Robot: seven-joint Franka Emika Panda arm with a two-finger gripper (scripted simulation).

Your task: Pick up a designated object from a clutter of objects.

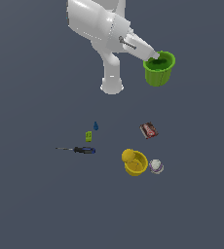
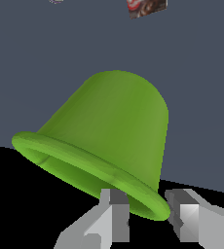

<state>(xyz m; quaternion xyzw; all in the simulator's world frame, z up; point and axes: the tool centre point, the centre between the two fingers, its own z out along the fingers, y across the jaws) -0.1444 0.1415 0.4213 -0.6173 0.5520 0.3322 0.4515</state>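
While raised, green cup [image 1: 159, 68] in gripper [image 2: 145, 214]

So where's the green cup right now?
The green cup is up in the gripper, toward the exterior view's upper right, above the dark red packet and away from the yellow cup.

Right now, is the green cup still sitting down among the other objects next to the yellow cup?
No, the green cup hangs in the gripper, well apart from the yellow cup.

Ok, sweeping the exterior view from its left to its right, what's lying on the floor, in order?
Screwdriver → tiny green block → small blue piece → yellow cup → dark red packet → white ball. The green cup is held aloft, farthest right.
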